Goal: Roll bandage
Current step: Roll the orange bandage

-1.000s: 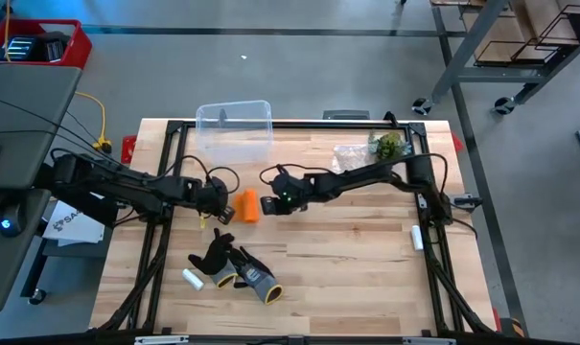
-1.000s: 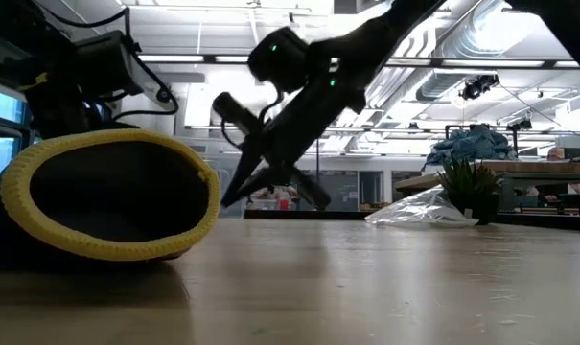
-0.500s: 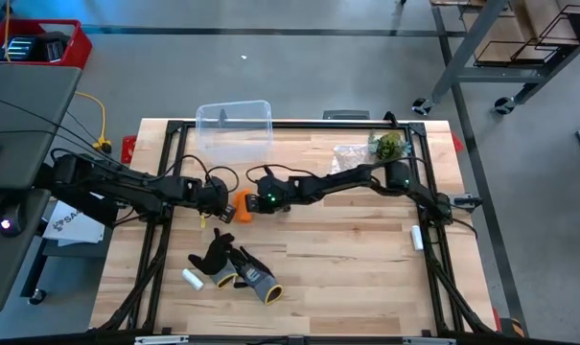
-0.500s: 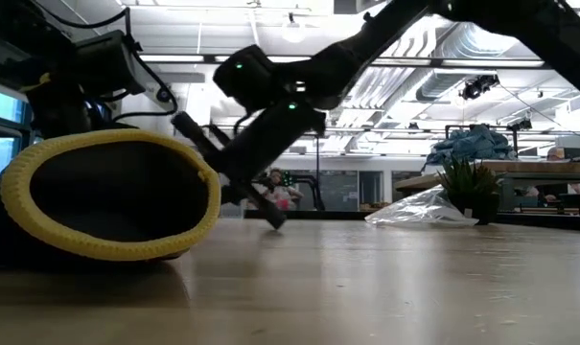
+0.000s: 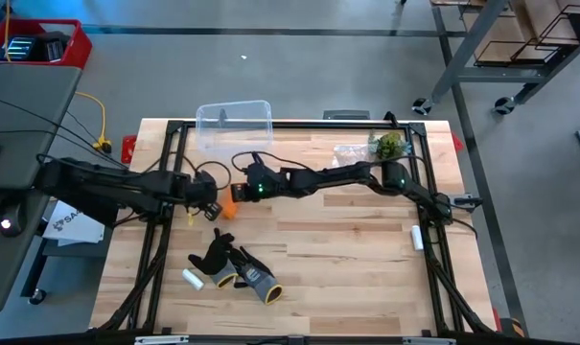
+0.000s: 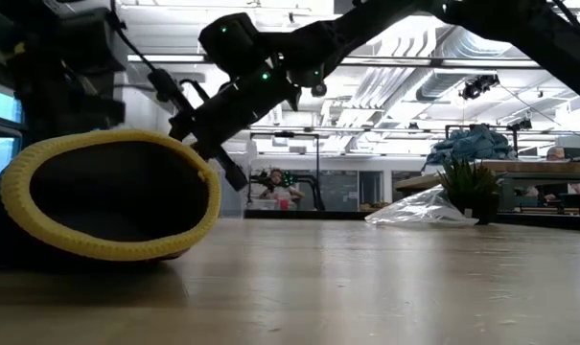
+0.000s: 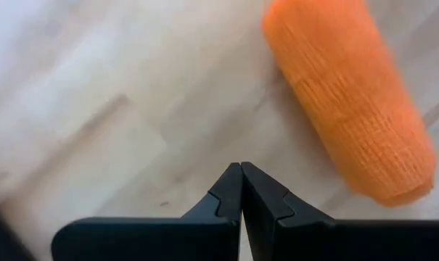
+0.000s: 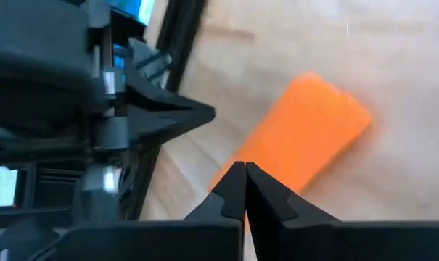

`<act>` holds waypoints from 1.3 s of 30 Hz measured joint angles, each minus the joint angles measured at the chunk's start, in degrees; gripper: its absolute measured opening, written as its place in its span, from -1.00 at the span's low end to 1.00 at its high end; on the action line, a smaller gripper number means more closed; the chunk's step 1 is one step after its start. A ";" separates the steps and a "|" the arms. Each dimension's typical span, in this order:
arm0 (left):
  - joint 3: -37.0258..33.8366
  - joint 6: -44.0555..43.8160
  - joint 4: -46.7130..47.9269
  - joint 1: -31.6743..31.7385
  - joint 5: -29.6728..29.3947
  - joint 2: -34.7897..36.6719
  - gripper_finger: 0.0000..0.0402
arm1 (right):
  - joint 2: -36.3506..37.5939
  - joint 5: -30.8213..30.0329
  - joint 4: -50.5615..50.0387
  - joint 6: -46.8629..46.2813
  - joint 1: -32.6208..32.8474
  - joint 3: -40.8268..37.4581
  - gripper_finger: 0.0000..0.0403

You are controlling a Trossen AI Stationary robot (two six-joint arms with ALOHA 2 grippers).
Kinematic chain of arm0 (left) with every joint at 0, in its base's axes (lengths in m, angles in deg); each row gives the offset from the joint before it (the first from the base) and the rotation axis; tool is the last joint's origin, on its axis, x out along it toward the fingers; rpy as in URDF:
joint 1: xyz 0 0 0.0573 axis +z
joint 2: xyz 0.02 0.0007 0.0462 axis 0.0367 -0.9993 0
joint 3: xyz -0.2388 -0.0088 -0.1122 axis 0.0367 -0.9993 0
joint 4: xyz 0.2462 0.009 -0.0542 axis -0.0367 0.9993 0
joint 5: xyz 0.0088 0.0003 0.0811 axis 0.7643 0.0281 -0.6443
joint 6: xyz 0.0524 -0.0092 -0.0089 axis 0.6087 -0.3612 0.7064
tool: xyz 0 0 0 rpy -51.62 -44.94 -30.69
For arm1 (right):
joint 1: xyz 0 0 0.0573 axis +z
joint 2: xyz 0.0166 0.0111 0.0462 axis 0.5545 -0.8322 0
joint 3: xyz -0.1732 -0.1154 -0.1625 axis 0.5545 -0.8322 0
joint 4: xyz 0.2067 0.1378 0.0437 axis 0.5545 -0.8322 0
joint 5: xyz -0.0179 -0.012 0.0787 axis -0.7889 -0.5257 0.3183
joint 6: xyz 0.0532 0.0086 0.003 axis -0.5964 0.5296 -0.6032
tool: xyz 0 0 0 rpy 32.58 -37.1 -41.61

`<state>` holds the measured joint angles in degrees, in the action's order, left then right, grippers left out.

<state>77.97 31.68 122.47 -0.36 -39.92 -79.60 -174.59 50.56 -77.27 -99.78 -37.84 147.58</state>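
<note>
— Is any writing showing clearly enough to read?
— None; the white sheet [image 5: 67, 226] lying off the table's left edge is showing dark letters, too small to make out.

Bandage [image 7: 353, 109]: seemingly matt woven mesh

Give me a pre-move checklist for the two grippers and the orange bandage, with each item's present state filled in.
1. Bandage is a rolled, stubby cylinder lying on the table: ok.
2. Left gripper is free of the bandage: ok; its fingers are shut on nothing, beside the roll.
3. Right gripper is free of the bandage: ok; fingers shut, their tips over the roll's edge in the right wrist view.
4. A loose tail end is tucked in: cannot tell; none shows.
5. Room between the two grippers: not ok; they sit close together at the roll.
6. Gloves are away from the roll: ok.
</note>
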 joint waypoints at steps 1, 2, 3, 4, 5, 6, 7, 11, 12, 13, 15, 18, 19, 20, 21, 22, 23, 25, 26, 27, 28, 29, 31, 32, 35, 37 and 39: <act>0.48 0.09 0.78 0.00 -1.09 1.43 -1.00 | 0.01 -0.17 0.10 0.71 -0.22 0.01 -1.00; 0.84 0.25 1.05 0.01 -2.01 2.82 -1.00 | 0.01 -0.20 0.01 1.60 -0.42 0.01 -1.00; 1.02 0.58 0.61 0.01 -2.61 4.12 -1.00 | 0.06 -0.14 -0.26 2.35 -0.67 0.01 -1.00; 1.09 0.81 -0.36 0.02 -2.89 5.11 -1.00 | 0.29 -0.09 -0.73 3.18 -0.88 -0.03 -1.00; 1.09 1.03 -1.50 0.02 -3.00 5.87 -1.00 | 0.83 -0.01 -1.42 4.15 -1.17 -0.05 -1.00; 1.09 1.07 -2.55 0.02 -2.97 6.42 -1.00 | 1.62 0.04 -2.48 5.25 -1.47 -0.05 -1.00; 1.09 1.07 -3.65 0.02 -2.57 6.65 -1.00 | 2.69 0.02 -3.71 6.79 -1.79 -0.05 -1.00; 1.09 1.16 -9.89 -0.18 -1.11 5.36 -1.00 | 8.77 -2.80 -12.00 14.65 -3.15 -0.01 -1.00; 1.09 1.14 -11.76 -0.33 -1.04 4.47 -1.00 | 10.25 -3.73 -14.71 16.87 -3.64 -0.01 -1.00; 1.09 1.16 -13.85 -0.51 -0.88 3.34 -1.00 | 11.49 -4.47 -17.50 19.03 -4.11 -0.01 -1.00; 1.09 1.16 -18.19 -0.88 -0.18 0.69 -1.00 | 14.26 -5.56 -23.13 22.33 -5.24 -0.01 -1.00; 1.42 -0.21 -22.54 -1.44 1.16 -4.71 -1.00 | 18.18 -8.36 -31.83 25.45 -6.77 -0.01 -1.00; 2.04 -1.02 -22.25 -1.47 1.21 -6.67 -1.00 | 19.38 -9.38 -34.69 26.18 -7.28 -0.01 -1.00; 2.88 -1.66 -21.87 -1.29 1.10 -8.51 -1.00 | 20.50 -10.21 -37.34 27.02 -7.77 -0.01 -1.00; 3.61 -1.82 -21.57 -0.96 0.62 -10.05 -1.00 | 21.47 -10.85 -39.56 27.57 -8.22 -0.02 -1.00; 4.32 -1.82 -21.11 -0.64 0.08 -11.47 -1.00 | 22.40 -11.26 -41.70 28.28 -8.69 -0.03 -1.00; 4.95 -1.84 -20.88 -0.28 -0.27 -12.75 -1.00 | 23.29 -11.71 -43.42 28.83 -9.05 -0.09 -1.00; 5.91 -1.84 -21.00 0.32 -0.29 -14.62 -1.00 | 24.84 -11.87 -45.66 29.77 -9.66 -0.16 -1.00; 6.30 -1.84 -20.94 0.53 -0.31 -15.20 -1.00 | 25.55 -11.86 -46.54 30.02 -9.90 -0.17 -1.00; 6.58 -1.84 -21.05 0.63 -0.34 -15.67 -1.00 | 26.04 -11.94 -47.27 30.25 -10.12 -0.16 -1.00; 6.66 -1.86 -21.23 0.69 -0.40 -16.12 -1.00 | 26.47 -12.02 -47.91 30.36 -10.18 -0.17 -1.00; 6.64 -1.90 -20.92 0.72 -0.53 -16.69 -1.00 | 26.66 -12.11 -48.31 30.36 -10.24 -0.18 -1.00; 6.55 -2.33 -20.34 0.72 -1.27 -17.80 -1.00 | 26.78 -12.14 -48.49 30.58 -10.25 -0.18 -1.00; 6.50 -2.82 -20.76 0.72 -1.36 -18.32 -1.00 | 26.79 -12.11 -48.76 30.95 -10.35 -0.23 -1.00; 5.48 -5.10 -23.63 0.72 -0.55 -20.63 -1.00 | 26.93 -12.05 -48.68 31.42 -10.37 -0.23 -1.00; 4.92 -6.19 -25.38 0.72 0.66 -22.32 -1.00 | 26.94 -12.02 -48.77 31.43 -10.39 -0.23 -1.00; 4.78 -6.46 -27.06 0.54 1.12 -23.67 -1.00 | 26.94 -11.98 -48.92 31.43 -10.39 -0.23 -1.00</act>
<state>82.76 25.22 95.41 0.18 -38.80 -103.27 -147.65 38.58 -126.19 -68.36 -48.22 147.35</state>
